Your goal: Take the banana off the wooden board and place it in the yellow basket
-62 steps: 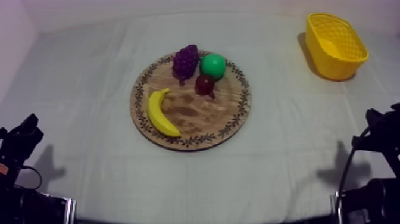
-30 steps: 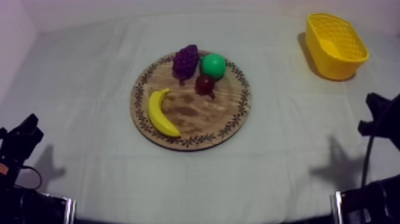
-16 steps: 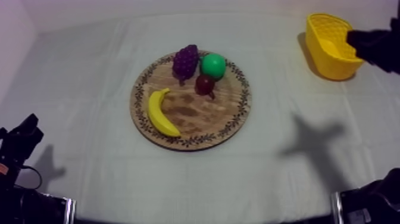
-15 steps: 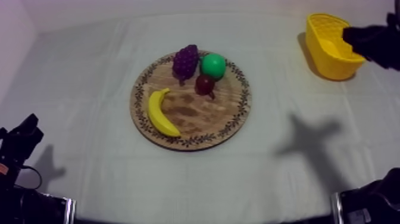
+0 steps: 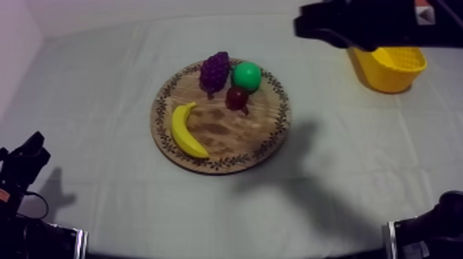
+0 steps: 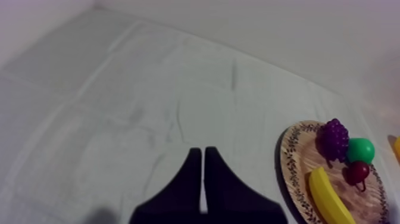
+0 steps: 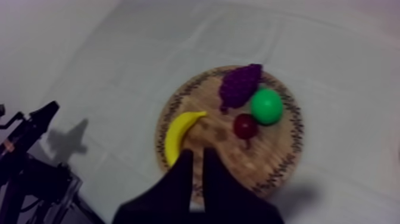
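Observation:
The yellow banana (image 5: 186,131) lies on the left part of the round wooden board (image 5: 234,138), beside the grapes (image 5: 215,70), a green fruit (image 5: 247,76) and a small red fruit (image 5: 237,98). My right arm reaches in from the upper right, high above the table. Its gripper (image 5: 302,27) is right of and beyond the board, fingers together. From that wrist, the shut right gripper (image 7: 193,170) points towards the board (image 7: 268,161). My left gripper (image 5: 34,146) rests low at the left; its fingers (image 6: 193,179) form a narrow wedge.
The yellow basket (image 5: 391,69) stands at the back right, its upper part covered by my right arm. A large arm shadow falls on the cloth right of the board. In the left wrist view the board (image 6: 296,164) and banana (image 6: 327,196) lie off to one side.
My right arm has risen from the lower right, swung past the basket and now stretches leftward towards the board. Its shadow has slid left. The left arm and the fruit have not moved.

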You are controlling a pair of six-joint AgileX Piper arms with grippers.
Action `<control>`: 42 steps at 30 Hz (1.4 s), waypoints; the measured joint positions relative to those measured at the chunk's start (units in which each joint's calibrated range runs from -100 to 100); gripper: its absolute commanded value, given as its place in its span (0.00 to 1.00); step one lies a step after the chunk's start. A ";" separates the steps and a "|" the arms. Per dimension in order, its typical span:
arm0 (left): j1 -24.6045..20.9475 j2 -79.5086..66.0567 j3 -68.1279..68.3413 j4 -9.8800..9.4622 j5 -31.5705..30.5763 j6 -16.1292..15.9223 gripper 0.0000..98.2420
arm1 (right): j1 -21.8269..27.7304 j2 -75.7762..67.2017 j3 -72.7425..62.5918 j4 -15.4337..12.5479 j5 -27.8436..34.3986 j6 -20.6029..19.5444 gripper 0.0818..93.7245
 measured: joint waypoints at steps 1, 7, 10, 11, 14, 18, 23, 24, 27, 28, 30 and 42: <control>0.00 0.00 0.00 0.00 0.00 0.00 0.00 | -0.86 1.10 -1.04 0.00 0.10 0.00 0.06; 0.00 0.00 0.00 0.00 0.00 0.00 0.00 | -3.53 9.83 -8.34 -2.37 0.16 1.46 0.07; 0.00 0.00 0.00 0.00 0.00 0.00 0.00 | -4.03 14.25 -11.73 -3.39 0.26 2.49 0.08; 0.00 0.00 0.00 0.00 0.00 0.00 0.00 | -4.19 15.48 -12.47 -3.61 0.19 2.60 0.08; 0.00 0.00 0.00 0.00 0.00 0.00 0.00 | -4.73 20.04 -14.59 -4.39 0.23 2.69 0.09; 0.00 0.00 0.00 0.00 0.00 0.00 0.00 | -5.57 24.97 -15.40 -4.37 -0.39 2.54 0.10; 0.00 0.00 0.00 0.00 0.00 0.00 0.00 | -6.73 28.11 -15.24 -2.45 -0.87 0.64 0.23; 0.00 0.00 0.00 0.00 0.00 0.00 0.00 | -6.97 28.30 -15.16 -1.97 -0.87 0.22 0.31; 0.00 0.00 0.00 0.00 0.00 0.00 0.00 | -7.34 28.66 -15.12 -2.10 -0.78 0.02 0.51; 0.00 0.00 0.00 0.00 0.00 0.00 0.00 | -7.20 28.74 -15.12 -2.58 -0.78 0.23 0.56; 0.00 0.00 0.00 0.00 0.00 0.00 0.00 | -6.76 28.74 -15.12 -3.41 -0.95 1.25 0.63; 0.00 0.00 0.00 0.00 0.00 0.00 0.00 | -6.33 30.53 -13.70 -5.43 -2.94 2.99 0.69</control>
